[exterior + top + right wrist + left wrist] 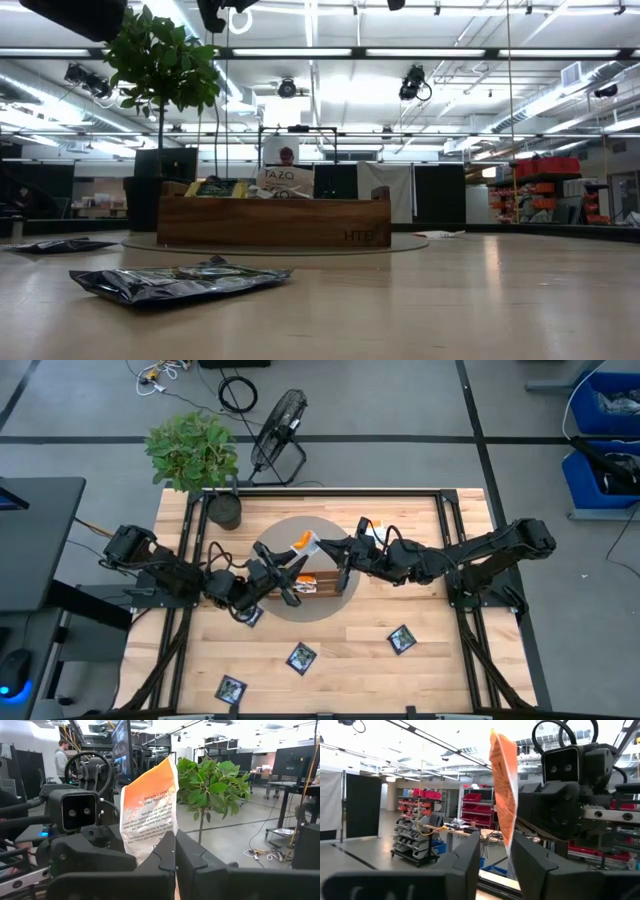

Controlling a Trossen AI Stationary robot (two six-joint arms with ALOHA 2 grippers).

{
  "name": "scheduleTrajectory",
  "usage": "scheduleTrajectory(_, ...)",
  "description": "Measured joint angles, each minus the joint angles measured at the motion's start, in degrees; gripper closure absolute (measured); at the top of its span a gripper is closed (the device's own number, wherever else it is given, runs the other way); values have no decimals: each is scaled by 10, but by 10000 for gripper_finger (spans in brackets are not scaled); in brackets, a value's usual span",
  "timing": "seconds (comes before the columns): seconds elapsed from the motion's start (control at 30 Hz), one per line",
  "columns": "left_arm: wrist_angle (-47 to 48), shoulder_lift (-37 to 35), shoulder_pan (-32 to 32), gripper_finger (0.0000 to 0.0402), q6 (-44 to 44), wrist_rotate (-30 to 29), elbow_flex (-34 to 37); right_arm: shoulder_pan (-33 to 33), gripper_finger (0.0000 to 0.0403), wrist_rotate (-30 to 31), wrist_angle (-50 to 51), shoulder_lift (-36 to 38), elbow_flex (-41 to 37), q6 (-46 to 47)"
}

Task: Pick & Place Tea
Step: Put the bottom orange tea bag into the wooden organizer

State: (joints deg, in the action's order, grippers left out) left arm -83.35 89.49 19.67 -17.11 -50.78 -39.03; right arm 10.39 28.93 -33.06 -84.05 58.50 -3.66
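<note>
Right gripper [175, 851] clamped on orange tea sachet [150, 810] over tray [318, 582], left gripper [495, 862] parted beside it, wood table [350, 660], workshop behind.

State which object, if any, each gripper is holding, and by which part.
The right gripper pinches the orange-and-white tea sachet by its lower edge. The left gripper stands open around the same sachet, not yet closed on it.

We see a large robotics lab or workshop hall. Long strip lights [420, 52] and exposed ducts run under the open ceiling, and racks of red storage bins [477, 810] line the far wall. Blue bins [605, 420], a floor fan [278, 430] and loose cables [238, 394] sit around the wooden worktable [330, 650].
</note>
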Motion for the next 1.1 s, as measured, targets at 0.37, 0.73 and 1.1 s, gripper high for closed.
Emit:
scheduleTrajectory(0.37,2,0,-9,397,-18,0,0,-2,403,0,4,0,0,2)
scheduleTrajectory(0.73,2,0,31,400,-108,-52,0,-2,348,-22,28,0,0,-5)
scheduleTrajectory(1.1,8,-12,74,401,-209,-131,0,-1,271,-28,46,9,0,-18)
